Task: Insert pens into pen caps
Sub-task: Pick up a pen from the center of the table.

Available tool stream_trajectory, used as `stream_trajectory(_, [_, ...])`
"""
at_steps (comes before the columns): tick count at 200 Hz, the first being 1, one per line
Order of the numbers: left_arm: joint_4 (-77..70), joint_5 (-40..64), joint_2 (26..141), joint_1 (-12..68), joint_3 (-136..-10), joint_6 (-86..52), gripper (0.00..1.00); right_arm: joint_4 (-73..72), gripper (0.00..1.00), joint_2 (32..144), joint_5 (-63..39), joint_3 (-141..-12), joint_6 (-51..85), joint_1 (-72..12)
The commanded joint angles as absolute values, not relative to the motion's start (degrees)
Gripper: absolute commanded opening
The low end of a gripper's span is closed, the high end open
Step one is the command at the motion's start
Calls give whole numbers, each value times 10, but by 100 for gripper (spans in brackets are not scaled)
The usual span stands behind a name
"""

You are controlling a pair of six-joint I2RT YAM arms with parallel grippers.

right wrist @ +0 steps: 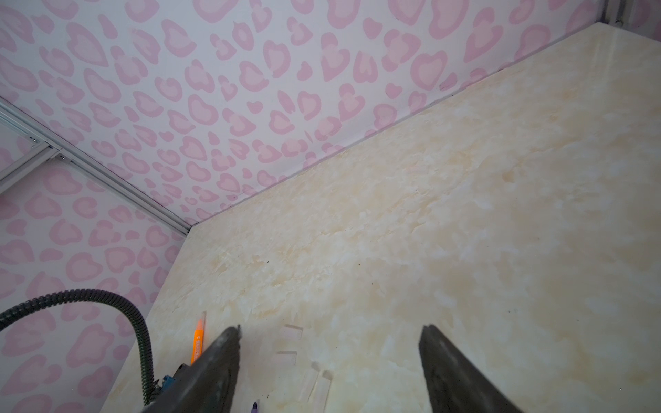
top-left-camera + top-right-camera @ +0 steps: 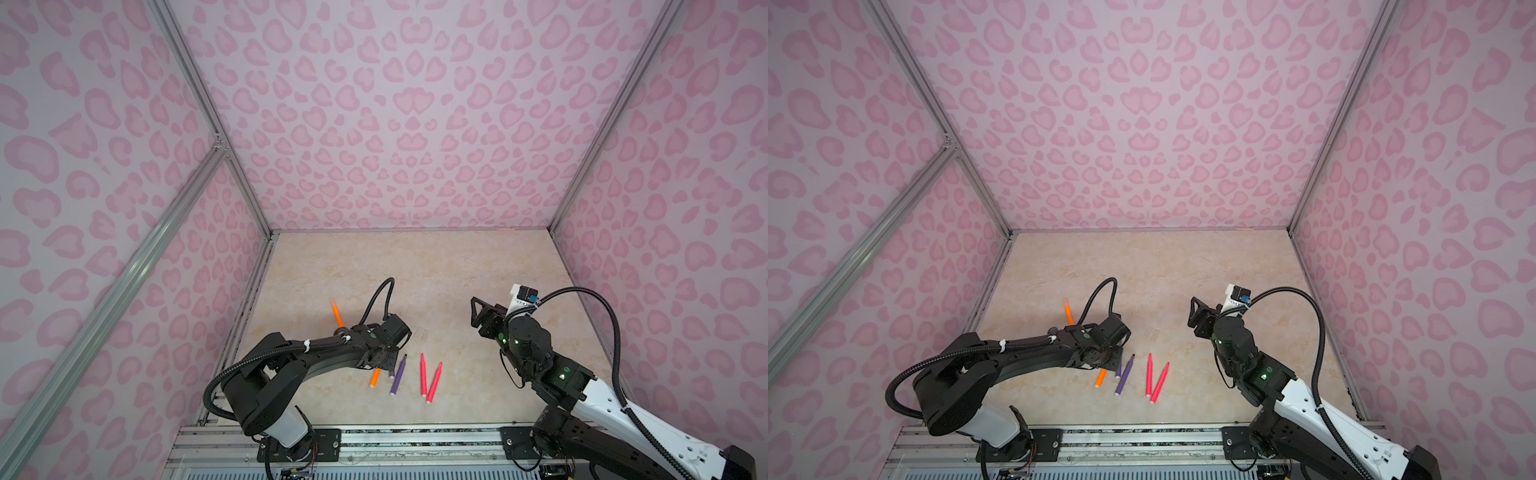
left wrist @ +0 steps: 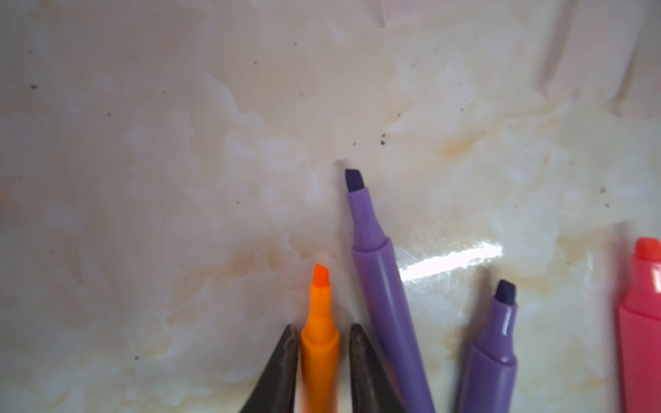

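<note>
Near the bench's front edge, the left gripper (image 3: 323,327) straddled an orange pen (image 3: 320,307) behind its tip; the right gripper (image 1: 331,327) hung open, empty. The pen seemed best lifted straight, clear of the purple pen (image 3: 382,304) just beside, toward the pen caps (image 1: 292,332).

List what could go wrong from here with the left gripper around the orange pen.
1. The left gripper straddles the orange pen near its tip; gripping there may leave little room for a cap.
2. A purple pen lies right beside one finger; lifting might nudge it.
3. The clear caps are faint against the table; the open right gripper could miss one.
</note>
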State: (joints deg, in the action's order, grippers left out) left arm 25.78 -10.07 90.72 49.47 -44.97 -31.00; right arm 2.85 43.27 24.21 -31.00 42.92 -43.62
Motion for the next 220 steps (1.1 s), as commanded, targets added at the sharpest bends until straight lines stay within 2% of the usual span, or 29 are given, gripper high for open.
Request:
stream_trajectory(1, [350,-63,918,496,-441,-311,26,25,80,433,247,-307,431,-437])
stream_trajectory(103, [358,-62,909,498,-440,-316,23,25,80,432,247,-308,429,-436])
stream_trajectory(145, [356,-67,921,499,-443,-312,24,25,80,432,246,-307,429,-437])
stream_trajectory(220, [349,-57,932,499,-443,-310,17,27,80,427,248,-306,429,-437])
